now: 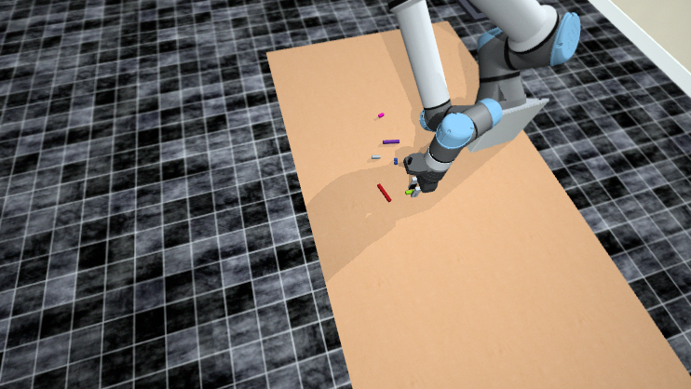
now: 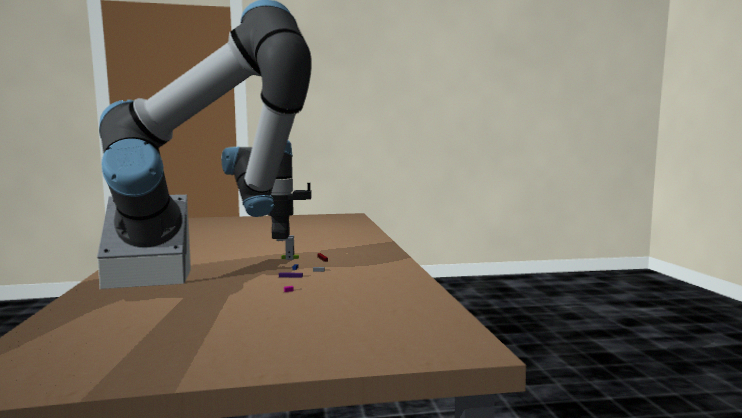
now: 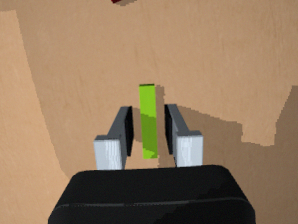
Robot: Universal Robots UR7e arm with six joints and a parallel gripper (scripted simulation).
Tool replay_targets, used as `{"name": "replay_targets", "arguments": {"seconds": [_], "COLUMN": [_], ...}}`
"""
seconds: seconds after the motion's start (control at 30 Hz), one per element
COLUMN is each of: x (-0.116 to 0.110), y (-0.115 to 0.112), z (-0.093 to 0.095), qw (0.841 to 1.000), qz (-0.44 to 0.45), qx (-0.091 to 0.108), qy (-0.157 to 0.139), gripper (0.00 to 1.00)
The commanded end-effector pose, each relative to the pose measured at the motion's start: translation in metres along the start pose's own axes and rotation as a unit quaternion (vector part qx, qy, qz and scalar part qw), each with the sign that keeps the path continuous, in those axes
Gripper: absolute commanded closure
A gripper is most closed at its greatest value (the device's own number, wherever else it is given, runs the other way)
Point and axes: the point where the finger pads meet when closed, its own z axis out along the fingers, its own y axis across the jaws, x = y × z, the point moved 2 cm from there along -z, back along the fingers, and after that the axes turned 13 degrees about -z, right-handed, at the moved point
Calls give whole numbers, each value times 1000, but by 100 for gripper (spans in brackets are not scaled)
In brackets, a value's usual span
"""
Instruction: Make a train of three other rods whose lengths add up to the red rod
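My gripper [image 1: 413, 188] [image 2: 290, 254] [image 3: 148, 120] is open, low over the table, its fingers on both sides of the lime rod [image 1: 408, 192] [image 2: 296, 257] [image 3: 148, 102]. A strip of table shows between the rod and each finger in the wrist view. The red rod [image 1: 384, 193] [image 2: 322, 257] lies slanted beyond the lime rod's far end. Two small blue pieces [image 1: 395, 161] [image 2: 294, 266] lie close together in line; I cannot tell whether they touch. The grey rod [image 1: 375, 156] [image 2: 318, 269], purple rod [image 1: 390, 141] [image 2: 290, 275] and magenta rod [image 1: 381, 114] [image 2: 288, 289] lie apart.
The table [image 1: 459, 289] [image 2: 363, 337] has its long edge beyond the grey and red rods. The arm's base stands at the opposite side. The blue pieces lie between the lime and purple rods, near the wrist in the top view. The arm's shadow crosses the red and lime rods' area.
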Motion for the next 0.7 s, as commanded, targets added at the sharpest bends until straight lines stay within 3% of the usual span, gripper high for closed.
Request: {"name": "replay_targets", "arguments": {"seconds": [0.0, 0.03, 0.07, 0.67], "x": [0, 0, 0, 0], "y": [0, 0, 0, 0], "z": [0, 0, 0, 0], "qw": [1000, 1000, 1000, 1000], "qz": [0, 0, 0, 0], "qx": [0, 0, 0, 0], "qy": [1, 1, 1, 1], "gripper": [46, 46, 76, 76]}}
